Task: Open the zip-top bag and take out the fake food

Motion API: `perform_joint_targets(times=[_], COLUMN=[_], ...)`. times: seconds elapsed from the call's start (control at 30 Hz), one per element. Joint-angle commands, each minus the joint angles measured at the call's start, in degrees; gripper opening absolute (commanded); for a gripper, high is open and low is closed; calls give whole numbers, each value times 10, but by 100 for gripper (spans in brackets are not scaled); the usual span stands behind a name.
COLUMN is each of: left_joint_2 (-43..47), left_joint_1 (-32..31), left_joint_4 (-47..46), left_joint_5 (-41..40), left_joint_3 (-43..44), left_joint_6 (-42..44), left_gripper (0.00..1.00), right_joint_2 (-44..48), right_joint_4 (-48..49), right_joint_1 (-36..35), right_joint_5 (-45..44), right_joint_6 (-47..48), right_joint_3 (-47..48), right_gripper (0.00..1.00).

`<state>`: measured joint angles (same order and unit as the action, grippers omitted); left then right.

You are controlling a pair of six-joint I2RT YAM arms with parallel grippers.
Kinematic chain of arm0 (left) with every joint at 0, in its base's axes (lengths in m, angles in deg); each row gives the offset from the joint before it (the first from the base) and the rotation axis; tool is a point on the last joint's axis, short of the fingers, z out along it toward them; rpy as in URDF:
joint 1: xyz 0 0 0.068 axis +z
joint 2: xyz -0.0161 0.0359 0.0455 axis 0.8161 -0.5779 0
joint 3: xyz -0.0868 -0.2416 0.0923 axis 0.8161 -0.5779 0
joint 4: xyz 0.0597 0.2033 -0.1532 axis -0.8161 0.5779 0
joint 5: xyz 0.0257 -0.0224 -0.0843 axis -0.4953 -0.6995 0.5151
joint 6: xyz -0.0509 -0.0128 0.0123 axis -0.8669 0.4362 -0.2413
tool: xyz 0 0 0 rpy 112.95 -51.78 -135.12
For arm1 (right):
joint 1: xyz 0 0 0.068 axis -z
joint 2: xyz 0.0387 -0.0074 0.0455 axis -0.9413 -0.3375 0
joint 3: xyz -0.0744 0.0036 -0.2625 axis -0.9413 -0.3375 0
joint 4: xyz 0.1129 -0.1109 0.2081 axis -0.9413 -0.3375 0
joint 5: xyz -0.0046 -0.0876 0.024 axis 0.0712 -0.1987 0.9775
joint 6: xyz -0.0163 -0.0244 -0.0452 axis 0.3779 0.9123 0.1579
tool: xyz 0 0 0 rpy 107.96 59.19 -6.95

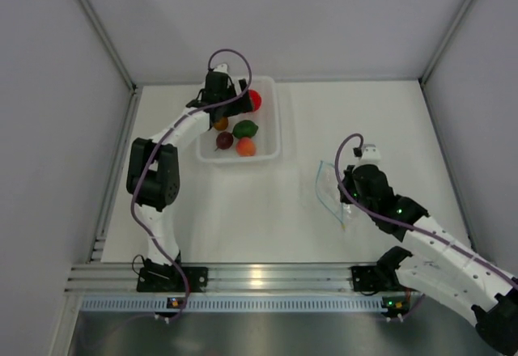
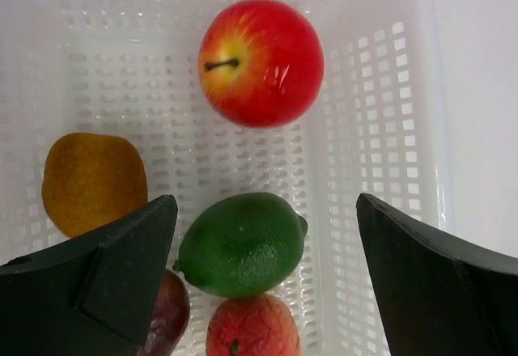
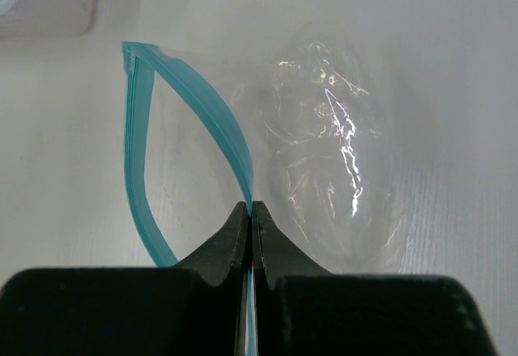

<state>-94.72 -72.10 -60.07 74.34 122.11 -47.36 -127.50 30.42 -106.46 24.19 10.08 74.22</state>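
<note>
So, the zip-top bag is held up crinkled over the right half of the white table, well apart from the basket. Its mouth is gaping: the two halves of the teal zip strip bow away from each other into a loop. The right gripper is clamped tight on one half of that strip, jaws pressed together with the plastic pinched between them. From overhead, the bag sits just to the left of that gripper.

The fake food is all over in the white perforated basket, which sits toward the far left-centre of the table. The red apple is up near the far wall, stem pointing sideways. The green lime is nearer to the camera. A brownish-orange fruit is off to the left of it. A dark maroon fruit and a bumpy orange one are tucked at the bottom edge of the wrist view, both partly cut off.

The left gripper hangs over the basket with its jaws spread wide. It's gripping nothing, and the lime shows in the gap between its black fingers. Can't tell how high above the fruit it sits.
</note>
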Motion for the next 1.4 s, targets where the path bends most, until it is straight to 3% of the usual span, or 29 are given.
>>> perform_joint_targets(times=[0.0, 0.23, 0.43, 0.67, 0.87, 1.07, 1.1, 1.13, 1.2, 1.37], left_joint_2=[71, 200, 308, 435, 551, 607, 618, 623, 641, 681], left_joint_1=[0, 0, 0, 0, 0, 0, 0, 0, 0, 0], left_joint_4=[3, 41, 110, 190, 264, 350, 355, 363, 366, 365], left_joint_5=[16, -1, -74, -100, -128, -167, -163, -161, -148, -165], left_joint_3=[5, -72, -137, -207, -237, -218, -218, -221, -229, -272], left_joint_6=[-11, -47, -36, -19, -11, 21, 25, 33, 43, 50], left_gripper=[98, 98, 98, 98, 98, 98, 98, 98, 98, 98], right_joint_2=[-16, -105, -180, -299, -422, -515, -524, -531, -546, -518], right_joint_4=[0, -28, -80, -112, -115, -106, -105, -105, -110, -102], right_joint_1=[10, 41, 64, 86, 111, 112, 113, 112, 110, 95], right_joint_5=[-51, -134, -244, -358, -354, -361, -356, -342, -330, -298], right_joint_6=[18, 48, 90, 134, 123, 109, 108, 102, 88, 72], right_joint_3=[45, 132, 227, 299, 335, 359, 361, 364, 368, 363], right_gripper=[0, 0, 0, 0, 0, 0, 3, 19, 40, 58])
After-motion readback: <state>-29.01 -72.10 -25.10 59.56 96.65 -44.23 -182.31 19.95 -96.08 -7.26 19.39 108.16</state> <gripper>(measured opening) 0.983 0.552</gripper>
